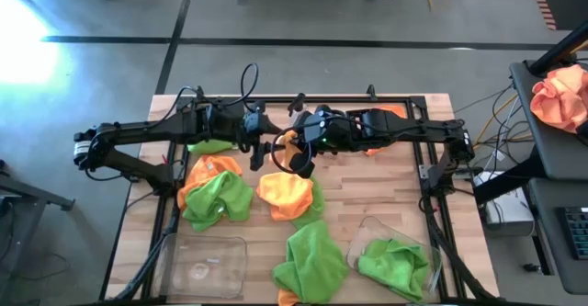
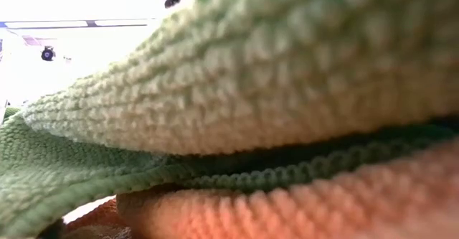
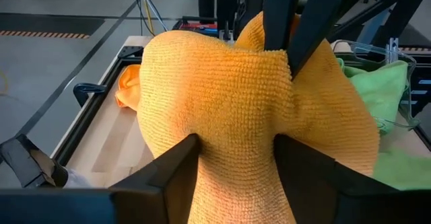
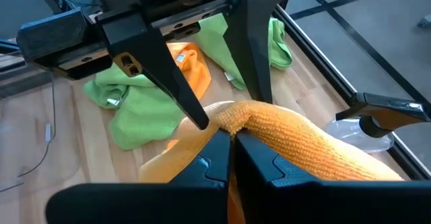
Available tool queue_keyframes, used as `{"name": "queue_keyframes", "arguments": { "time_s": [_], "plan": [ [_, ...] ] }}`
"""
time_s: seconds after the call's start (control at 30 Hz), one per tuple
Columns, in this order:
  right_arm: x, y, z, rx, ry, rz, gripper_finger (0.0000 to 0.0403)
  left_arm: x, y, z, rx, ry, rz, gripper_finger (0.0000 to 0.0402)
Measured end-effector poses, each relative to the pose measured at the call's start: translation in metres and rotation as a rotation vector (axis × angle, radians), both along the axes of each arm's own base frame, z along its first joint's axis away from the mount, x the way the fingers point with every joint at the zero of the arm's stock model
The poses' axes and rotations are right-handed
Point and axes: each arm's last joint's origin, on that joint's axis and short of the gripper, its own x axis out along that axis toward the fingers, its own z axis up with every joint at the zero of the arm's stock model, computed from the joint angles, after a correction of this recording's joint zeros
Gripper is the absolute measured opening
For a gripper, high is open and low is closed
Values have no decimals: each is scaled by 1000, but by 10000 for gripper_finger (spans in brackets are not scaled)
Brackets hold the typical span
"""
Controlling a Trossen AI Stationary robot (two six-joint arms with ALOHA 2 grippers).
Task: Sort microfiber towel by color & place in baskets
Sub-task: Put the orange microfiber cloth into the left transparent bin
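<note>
An orange microfiber towel (image 1: 288, 141) is held between my two grippers above the middle of the table. My right gripper (image 4: 232, 135) is shut on it. My left gripper (image 3: 236, 150) is closing around it right beside the right one. More orange cloth (image 1: 285, 196) shows below them; I cannot tell whether it is the same towel. A green and orange pile (image 1: 216, 191) and a green towel (image 1: 312, 260) lie on the table. One clear basket (image 1: 175, 251) stands near left. The other basket (image 1: 367, 228), near right, holds a green towel (image 1: 395, 262). My right gripper pinches a raised fold of the orange towel (image 4: 254, 124) between its two fingers, slanting down from the table's right. The rest of the towel drapes away below the fingers. My left gripper has a thick bunch of the same towel (image 3: 236, 126) between its two fingers (image 3: 176, 167), slanting down from the table's left. The cloth narrows where the fingers meet it and bulges out beyond them.
A green towel (image 1: 209, 146) lies under the left arm and an orange one (image 1: 381, 113) under the right arm. A clear spray bottle (image 4: 367, 120) stands near the frame rail. A peach bundle (image 1: 560, 99) sits off the table at right. Towels against the lens block the low view (image 2: 229, 88).
</note>
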Motion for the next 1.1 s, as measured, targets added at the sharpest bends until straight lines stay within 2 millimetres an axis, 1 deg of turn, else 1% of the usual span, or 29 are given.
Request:
{"name": "queue_keyframes", "arguments": {
  "time_s": [0.37,0.53,0.73,0.8,0.9,1.1],
  "plan": [
    [0,0,0,0,-1,-1,9,0,0,0,0,0,0,47],
    [0,0,0,-1,0,0,9,0,0,0,-1,0,0,7],
    [0,0,0,-12,6,10,10,0,0,0,-1,0,1,8],
    [0,0,0,-12,6,10,16,0,0,0,-1,0,0,8],
    [0,0,0,-31,11,23,35,0,0,0,-1,1,1,8],
    [0,-1,0,-62,15,8,89,0,0,0,-1,1,1,8]
  ]
}}
